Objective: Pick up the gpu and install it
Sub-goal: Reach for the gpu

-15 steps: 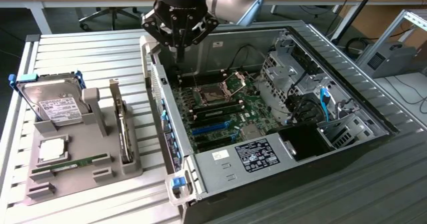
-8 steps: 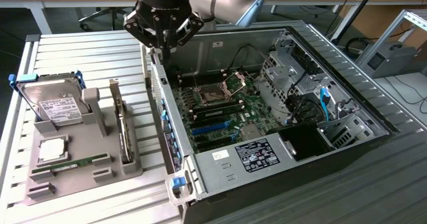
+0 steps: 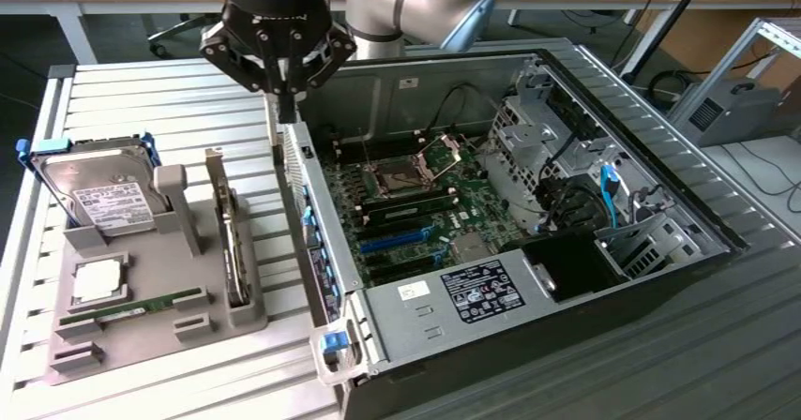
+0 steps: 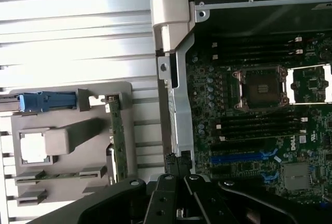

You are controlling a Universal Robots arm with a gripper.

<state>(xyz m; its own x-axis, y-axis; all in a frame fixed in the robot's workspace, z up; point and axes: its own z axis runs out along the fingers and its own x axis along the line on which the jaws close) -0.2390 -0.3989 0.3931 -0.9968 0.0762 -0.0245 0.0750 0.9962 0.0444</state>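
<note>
The gpu (image 3: pixel 228 237) stands on its edge in a slot of the grey holder tray (image 3: pixel 157 350), its silver bracket pointing up; in the wrist view the gpu (image 4: pixel 116 143) appears edge-on as a thin green card. My gripper (image 3: pixel 287 111) hangs above the rear wall of the open computer case (image 3: pixel 375 345), to the exterior view's right of the gpu and clear of it. Its fingers are shut with nothing between them, and the gripper (image 4: pixel 176 163) sits over the case's edge. The motherboard's blue slot (image 3: pixel 398 242) lies bare inside the case.
The tray also holds a silver hard drive (image 3: pixel 107 200) in a blue bracket, a square chip (image 3: pixel 98 279) and a green RAM stick (image 3: pixel 131 307). Drive cages and cables (image 3: pixel 601 204) crowd the case's far side. The slatted metal table (image 3: pixel 150 92) surrounds everything.
</note>
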